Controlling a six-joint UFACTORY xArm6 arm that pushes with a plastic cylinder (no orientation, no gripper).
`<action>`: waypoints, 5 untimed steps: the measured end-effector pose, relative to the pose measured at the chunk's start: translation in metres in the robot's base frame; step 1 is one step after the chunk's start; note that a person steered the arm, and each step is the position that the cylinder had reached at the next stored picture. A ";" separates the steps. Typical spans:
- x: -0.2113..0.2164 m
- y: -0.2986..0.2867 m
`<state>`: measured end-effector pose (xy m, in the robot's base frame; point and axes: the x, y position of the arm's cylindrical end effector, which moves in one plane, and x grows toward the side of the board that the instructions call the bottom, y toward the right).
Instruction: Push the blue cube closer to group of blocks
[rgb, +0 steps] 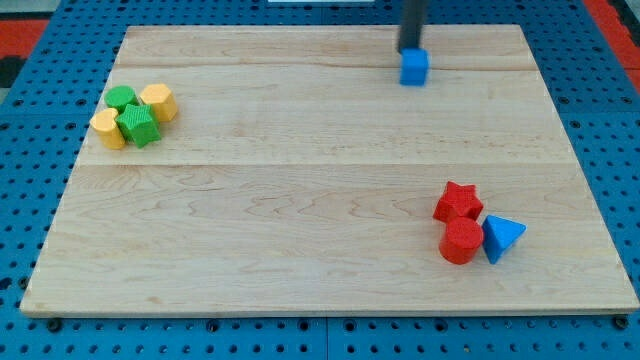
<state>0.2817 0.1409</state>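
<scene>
The blue cube (414, 67) sits near the view's top, right of centre, on the wooden board (300, 200). My tip (410, 49) is right behind it, at its top edge, touching or nearly touching it. One group lies at the view's left: a green cylinder (122, 98), a yellow hexagonal block (158, 102), a yellow block (108, 129) and a green block (140, 126), all packed together. Another group lies at the lower right: a red star (458, 201), a red cylinder (461, 241) and a blue triangular block (501, 237).
The board rests on a blue perforated table (40, 200) that shows on all sides. A red area (30, 25) shows at the upper left corner beyond the board.
</scene>
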 end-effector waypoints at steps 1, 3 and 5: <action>0.048 -0.001; 0.153 0.008; 0.204 0.017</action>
<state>0.4858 0.1584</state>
